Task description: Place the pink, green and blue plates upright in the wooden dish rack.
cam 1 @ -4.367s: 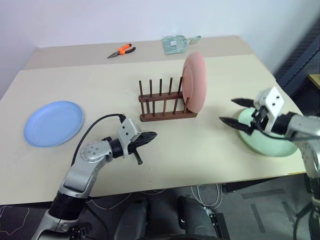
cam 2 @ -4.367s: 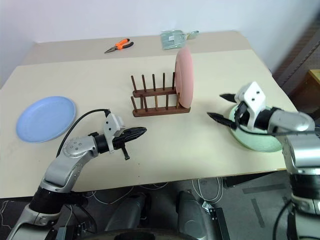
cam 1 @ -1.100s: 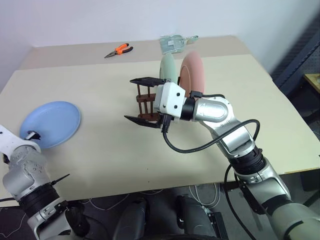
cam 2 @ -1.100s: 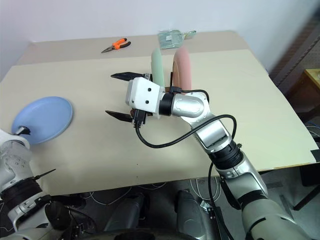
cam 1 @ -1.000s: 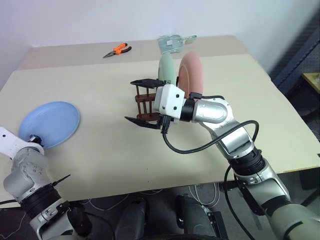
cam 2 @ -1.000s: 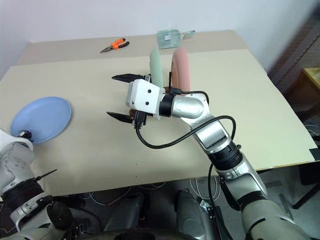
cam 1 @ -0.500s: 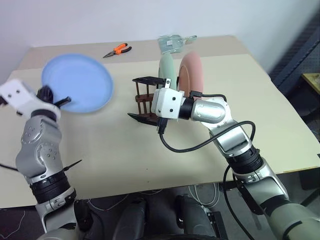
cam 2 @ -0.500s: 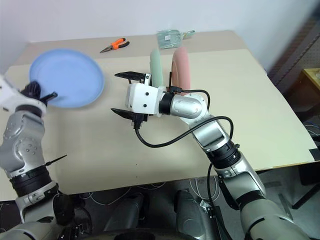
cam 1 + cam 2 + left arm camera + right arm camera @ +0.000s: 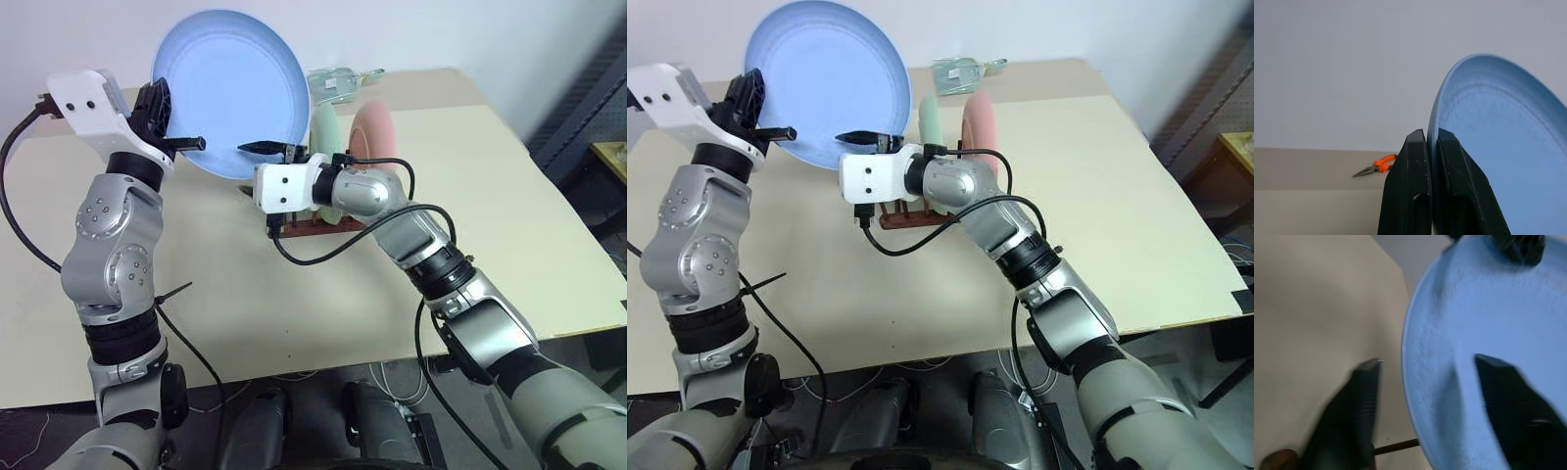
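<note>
left gripper [image 9: 168, 116] clamping lifted round light-blue plastic plate [image 9: 235, 88] | right gripper [image 9: 1422, 364] straddling its rim, half-open; handover starting

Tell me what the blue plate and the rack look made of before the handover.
Blue plate: probably plastic, matte; even colour, thin rim, faint grainy texture, no glare. It is pinched at the rim by the left claw.
Rack: looks like dark brown wood, dull finish; mostly hidden behind the right claw.

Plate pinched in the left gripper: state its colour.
Light blue. The plate in the left gripper shows best in the left eye view.
</note>
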